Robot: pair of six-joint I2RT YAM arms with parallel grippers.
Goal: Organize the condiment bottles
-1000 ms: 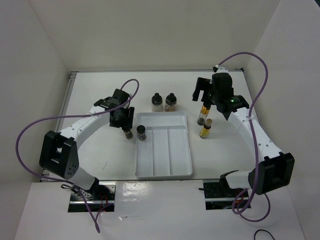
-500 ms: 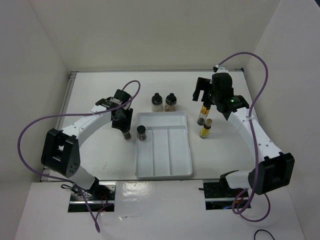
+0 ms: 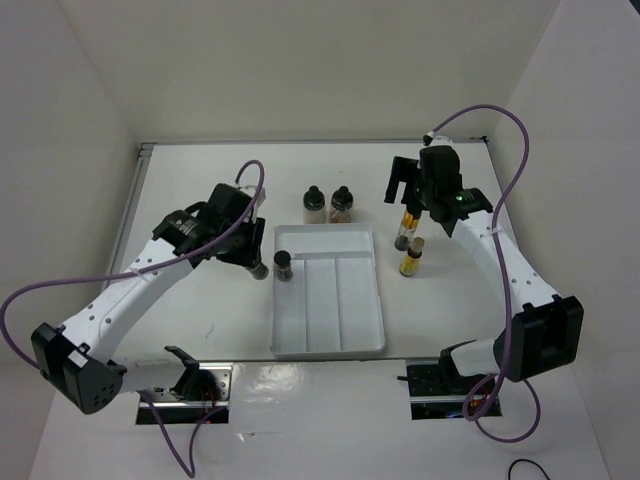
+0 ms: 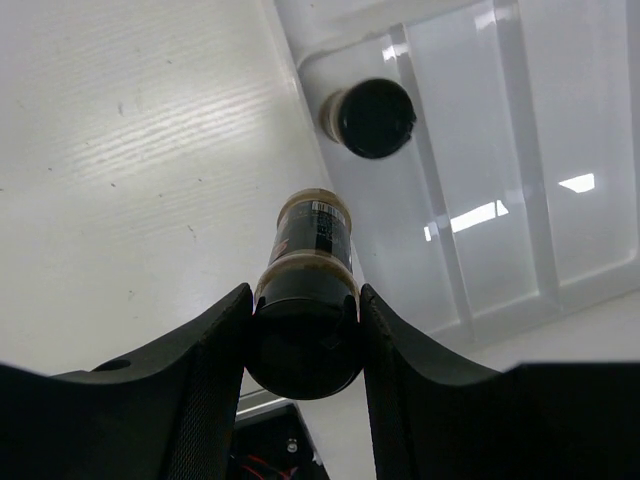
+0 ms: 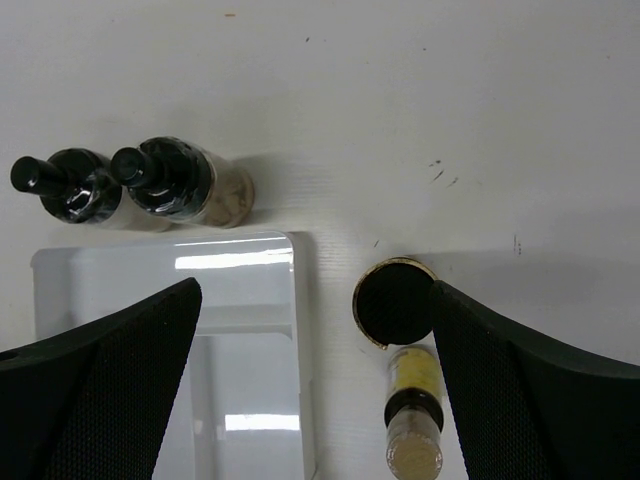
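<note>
Bright, even overhead light — glare streaks on the tray (image 4: 520, 120), soft shadows.

In the top view the left gripper (image 3: 251, 259) hid all but the base of the short dark black-capped jar (image 3: 257, 270) it clamped. From the right wrist the slim yellow black-capped bottle (image 5: 393, 301) showed only its round cap, and the white divided plastic tray (image 5: 250, 400) and the right gripper's (image 5: 315, 290) black fingers (image 5: 90, 400) ran off the lower edge.
</note>
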